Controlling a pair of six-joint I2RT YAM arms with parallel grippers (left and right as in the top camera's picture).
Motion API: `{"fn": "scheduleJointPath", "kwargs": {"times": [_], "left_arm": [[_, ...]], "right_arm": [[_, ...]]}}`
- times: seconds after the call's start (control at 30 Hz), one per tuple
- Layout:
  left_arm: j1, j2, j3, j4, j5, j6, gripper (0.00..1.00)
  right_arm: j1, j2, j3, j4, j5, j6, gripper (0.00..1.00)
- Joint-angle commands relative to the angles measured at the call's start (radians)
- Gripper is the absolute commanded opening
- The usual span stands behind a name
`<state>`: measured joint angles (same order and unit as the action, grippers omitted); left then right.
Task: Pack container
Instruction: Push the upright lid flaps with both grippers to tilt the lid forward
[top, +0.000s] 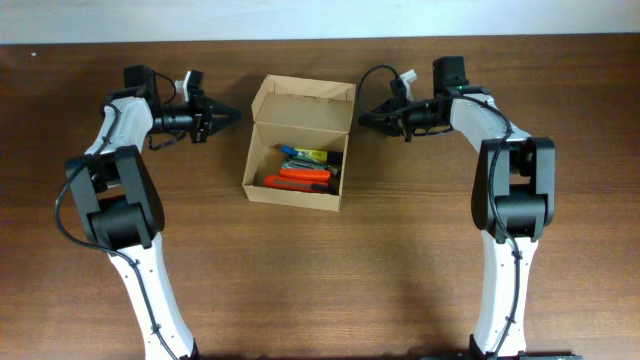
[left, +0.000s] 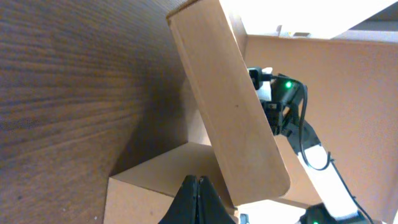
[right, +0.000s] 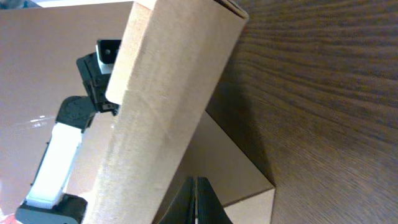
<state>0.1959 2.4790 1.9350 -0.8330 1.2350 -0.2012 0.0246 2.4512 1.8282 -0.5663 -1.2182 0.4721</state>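
Item 1: container (top: 291, 195). Tan-brown cardboard box, plain, resting on the brown wood-grain tabletop (top: 400, 260) at the centre, between the two arms. Open on top. Its lid (top: 303, 105) is hinged at the far edge and stands raised, leaning slightly back.

Contents of container, seen from overhead:
- orange items (top: 298, 174), two, long and thin, lying side by side near the front wall;
- yellow-green item (top: 312, 155), long and thin, lying behind them, with a blue bit at its left end. What these pieces are is too small to tell.

Item 2: left hand (top: 234, 114). At the container's left side, level with the raised lid and pointing at it. Fingers pressed together with no gap, as the left wrist view (left: 198, 186) confirms. Nothing is between them. The tip is just beside the lid's left edge, with a narrow strip of tabletop showing between.

Item 3: right hand (top: 362, 118). At the container's right side, pointing at the lid's right edge. Fingers pressed together, as the right wrist view (right: 196, 188) confirms. Nothing is held. The tip is very near the lid; whether it touches cannot be told.

Item 4: both wrist views show the lid's edge tilted across the frame, with the opposite arm beyond it.
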Motion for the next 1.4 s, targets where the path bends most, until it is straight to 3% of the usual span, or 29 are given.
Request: {"fn": "scheduleJointPath", "kwargs": {"times": [0.0, 0.5, 0.97, 1.37], "left_arm": [[-0.002, 0.021, 0.001, 0.024, -0.013, -0.032, 0.01], [-0.033, 0.029, 0.001, 0.085, -0.075, -0.101, 0.02], [-0.107, 0.104, 0.001, 0.095, -0.070, -0.143, 0.01], [-0.121, 0.107, 0.070, 0.194, -0.019, -0.154, 0.01]], "right_arm": [[-0.005, 0.015, 0.000, 0.026, -0.028, 0.064, 0.04], [0.016, 0.058, 0.000, 0.034, -0.007, 0.087, 0.04], [0.041, 0.058, 0.000, 0.057, -0.001, 0.087, 0.04], [0.056, 0.058, 0.000, 0.113, -0.046, 0.087, 0.04]]}}
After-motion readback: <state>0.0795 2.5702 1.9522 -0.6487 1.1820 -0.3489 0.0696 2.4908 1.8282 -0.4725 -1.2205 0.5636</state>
